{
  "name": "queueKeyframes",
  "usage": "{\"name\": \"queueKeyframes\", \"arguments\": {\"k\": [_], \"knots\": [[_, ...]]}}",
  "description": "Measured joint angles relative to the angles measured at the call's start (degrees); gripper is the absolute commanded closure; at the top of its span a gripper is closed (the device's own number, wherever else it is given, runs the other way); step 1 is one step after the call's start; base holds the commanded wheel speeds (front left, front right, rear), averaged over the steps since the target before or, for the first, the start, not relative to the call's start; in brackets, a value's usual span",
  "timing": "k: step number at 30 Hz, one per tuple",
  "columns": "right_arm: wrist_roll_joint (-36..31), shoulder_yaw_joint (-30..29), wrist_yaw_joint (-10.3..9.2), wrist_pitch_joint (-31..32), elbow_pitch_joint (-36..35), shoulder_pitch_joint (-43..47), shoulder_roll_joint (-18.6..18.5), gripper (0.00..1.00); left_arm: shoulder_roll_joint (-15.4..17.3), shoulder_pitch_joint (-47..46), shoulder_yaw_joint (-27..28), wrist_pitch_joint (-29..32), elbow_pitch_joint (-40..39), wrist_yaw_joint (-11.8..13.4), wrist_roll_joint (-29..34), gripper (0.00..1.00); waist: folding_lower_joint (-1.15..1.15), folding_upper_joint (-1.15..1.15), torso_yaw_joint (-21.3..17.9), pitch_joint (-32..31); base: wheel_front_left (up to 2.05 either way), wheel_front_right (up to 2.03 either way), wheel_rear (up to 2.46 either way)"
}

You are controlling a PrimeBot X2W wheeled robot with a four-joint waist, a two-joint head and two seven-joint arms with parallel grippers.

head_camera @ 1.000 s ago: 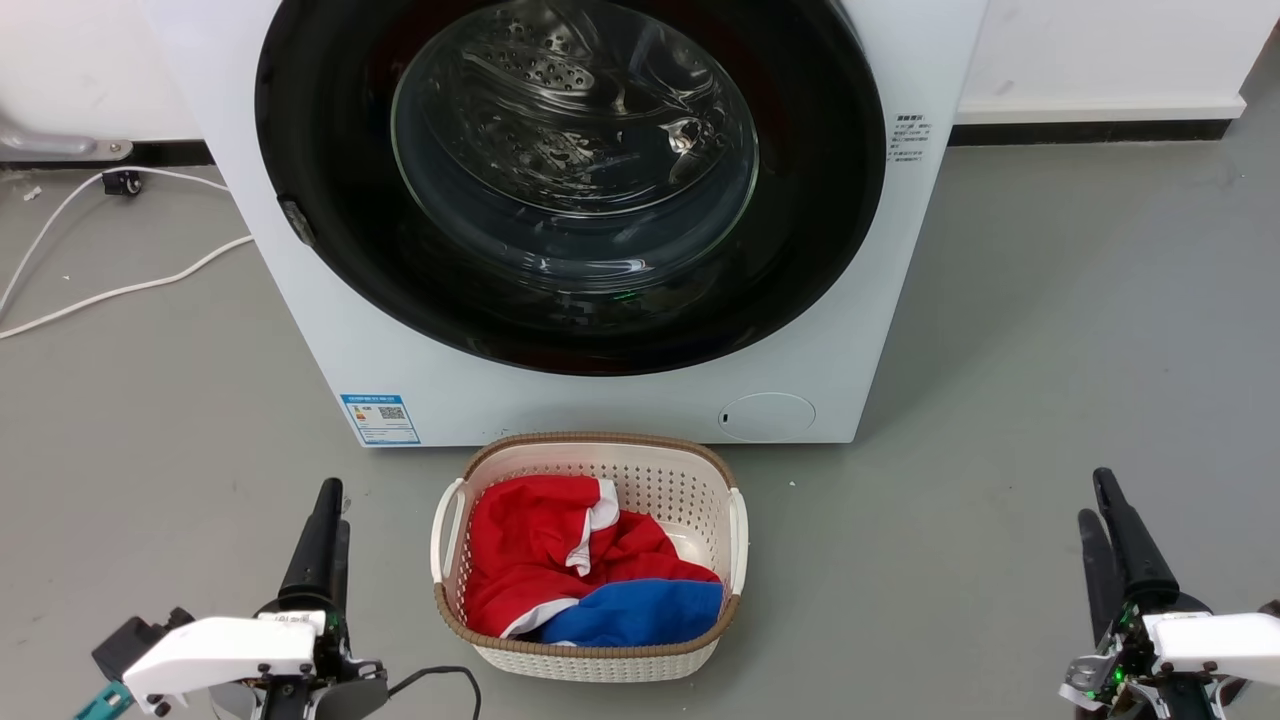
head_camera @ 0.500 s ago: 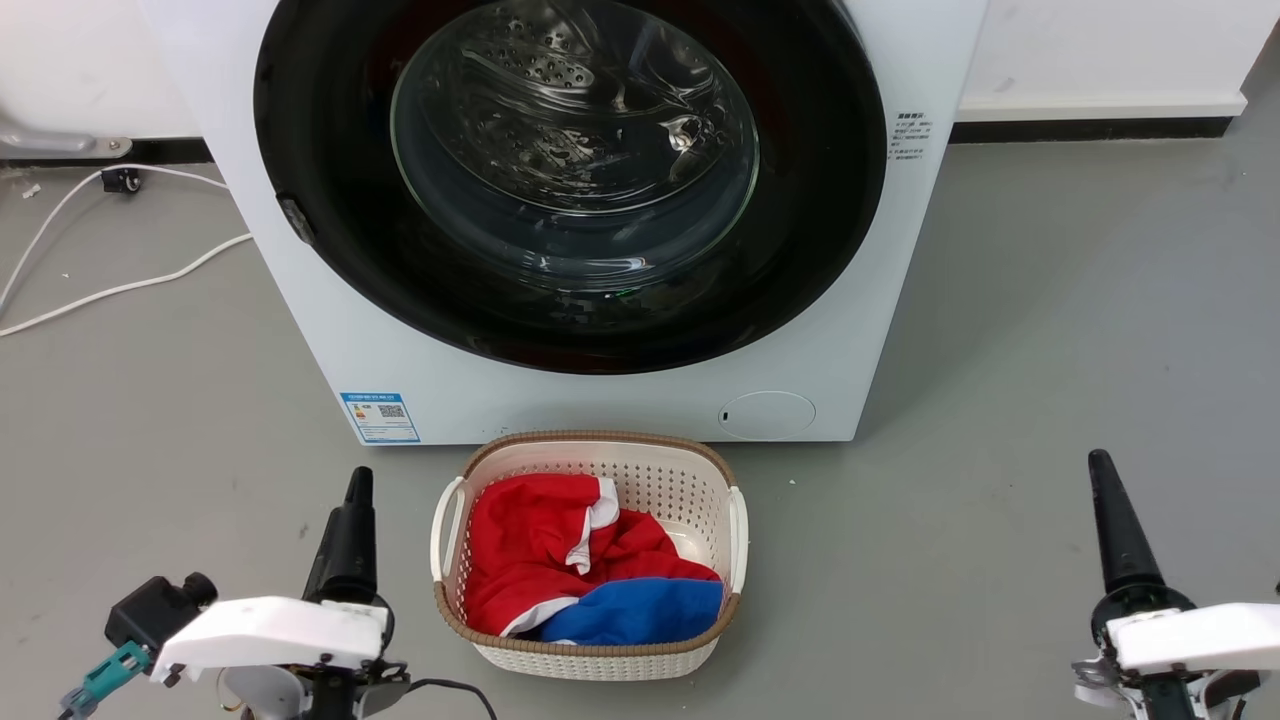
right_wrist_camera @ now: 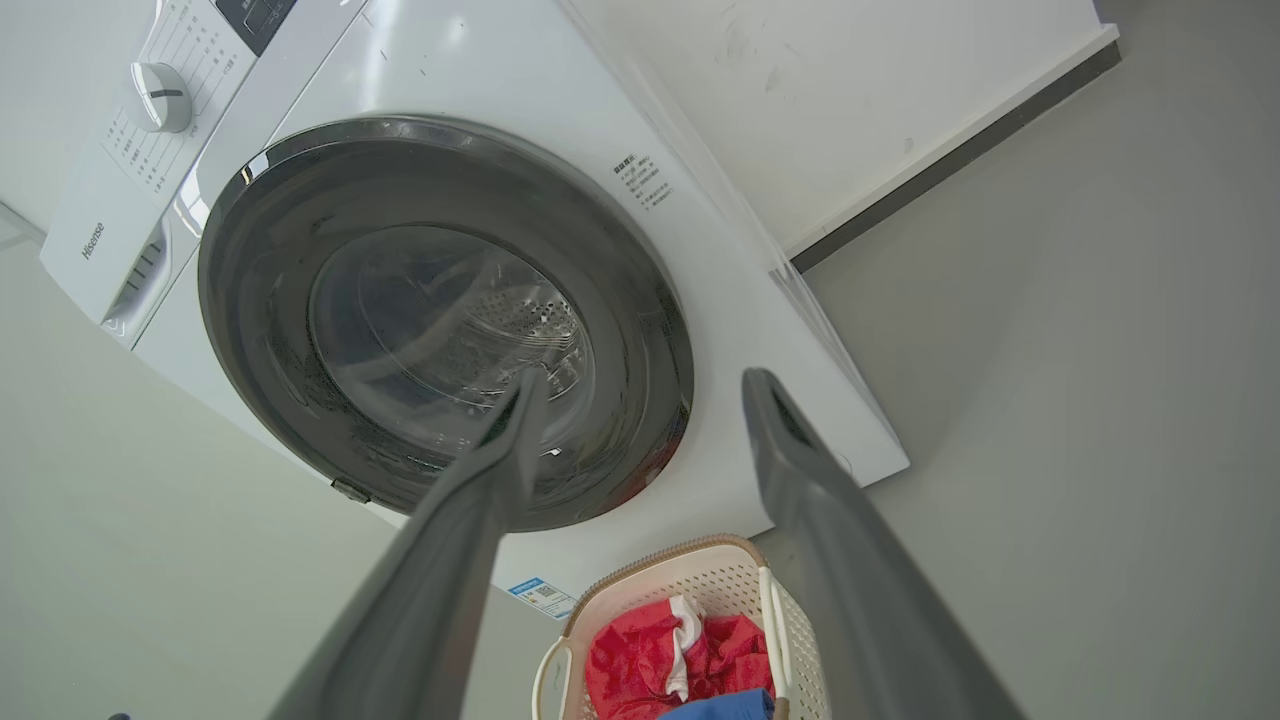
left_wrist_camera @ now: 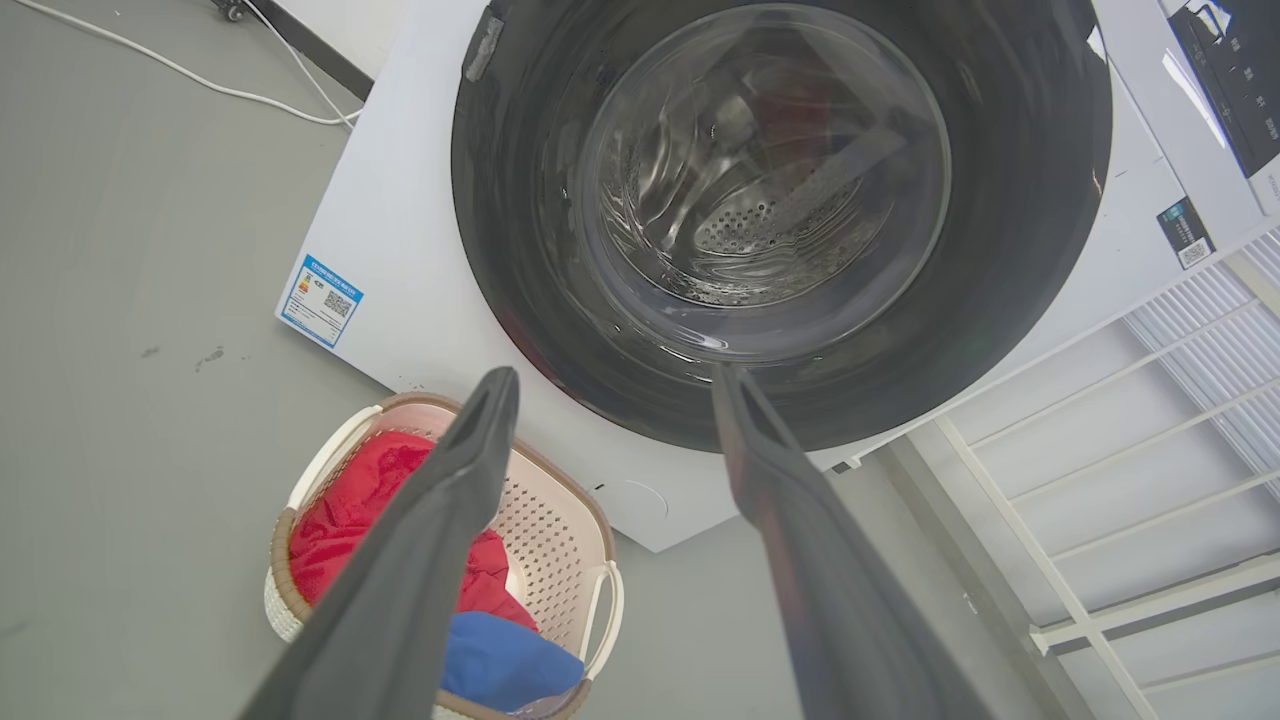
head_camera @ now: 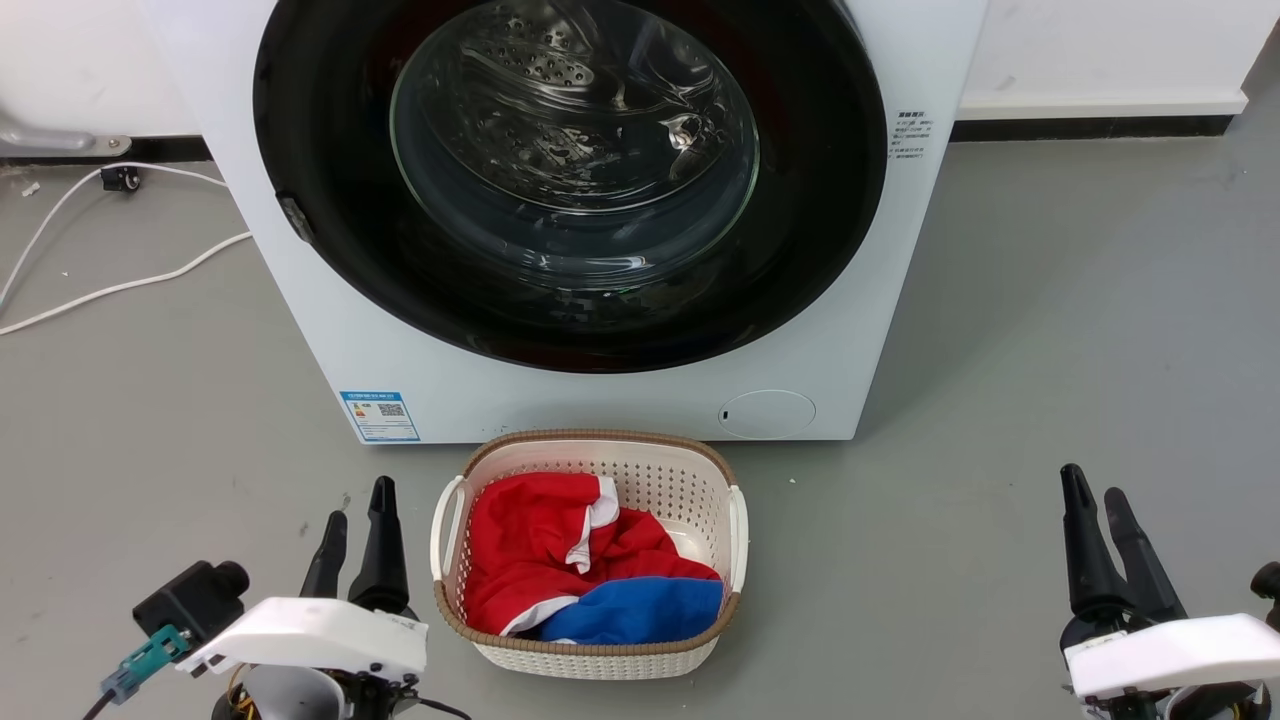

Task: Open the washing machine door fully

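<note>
The large round glossy black washing machine door [head_camera: 570, 185] with its bulging clear glass bowl sat shut, flush against the front of the big white boxy washing machine [head_camera: 610, 400], straight ahead of me on the grey floor [head_camera: 1050, 330]. Just in front of the machine stood a cream perforated plastic basket with a brown rim [head_camera: 590, 441], holding red-and-white cloth [head_camera: 530, 540] and blue cloth [head_camera: 640, 610]. My left gripper [head_camera: 358, 503] hovered low beside the basket's left side, its dark fingers parted and holding nothing. My right gripper [head_camera: 1092, 483] hung well off to the basket's right, likewise spread and empty. Both were well short of the door.
</note>
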Motion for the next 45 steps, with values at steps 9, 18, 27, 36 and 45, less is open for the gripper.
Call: {"name": "queueKeyframes", "arguments": {"k": [9, 18, 27, 36, 45], "knots": [[-7.39, 0.12, 0.0, -1.66, -1.11, 1.1, 0.0, 0.0, 1.05, 0.42, -2.96, -1.64, -1.49, 1.74, 6.34, 0.0, 0.0, 0.0, 0.01, -0.09, 0.0, 0.0, 0.0], [-14.08, 0.49, 0.0, -3.23, -2.76, 2.18, 0.0, 0.0, 2.04, 0.91, -5.06, -3.11, -2.71, 2.49, 12.03, 0.0, 0.0, 0.0, 0.08, -0.3, 0.0, 0.0, 0.0], [-19.97, 0.82, 0.0, -4.59, -4.39, 3.3, 0.0, 0.0, 2.27, 1.71, -6.32, -4.58, -3.65, 2.71, 17.36, 0.0, 0.0, 0.0, 0.07, -0.48, 0.0, 0.0, 0.0], [-24.35, 0.78, 0.01, -5.9, -5.92, 4.09, 0.0, 0.0, 2.24, 2.33, -6.81, -5.8, -4.21, 2.97, 22.6, 0.0, 0.0, 0.0, 0.11, -0.49, 0.0, 0.0, 0.0], [-28.22, 0.65, 0.01, -7.01, -7.26, 4.86, 0.0, 0.0, 1.99, 3.15, -7.02, -7.05, -4.6, 3.05, 27.54, 0.0, 0.0, 0.0, 0.1, -0.53, 0.0, 0.0, 0.0]]}}
